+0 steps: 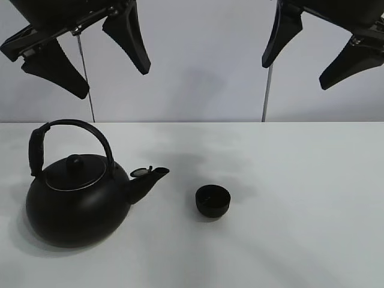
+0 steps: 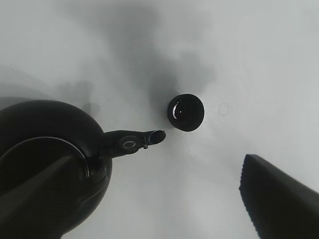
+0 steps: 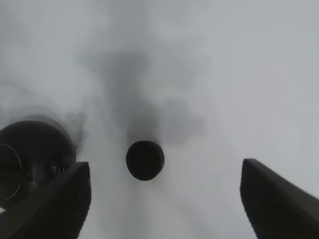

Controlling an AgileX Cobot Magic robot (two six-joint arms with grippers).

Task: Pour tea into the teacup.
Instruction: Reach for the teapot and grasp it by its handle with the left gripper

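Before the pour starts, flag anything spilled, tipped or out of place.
Nothing stands out. The kettle stands upright, lid on, spout toward the teacup, which sits upright and apart from it. No spill shows on the table. The left gripper and right gripper hang open above.

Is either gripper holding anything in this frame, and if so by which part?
Nothing is held. The left gripper and the right gripper both hang open, empty, above the kettle and teacup.

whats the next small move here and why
Probably lower the left gripper around the arched handle of the kettle: that gripper hangs open and empty, the kettle stands upright on the table, its spout pointing toward the teacup, which sits apart.
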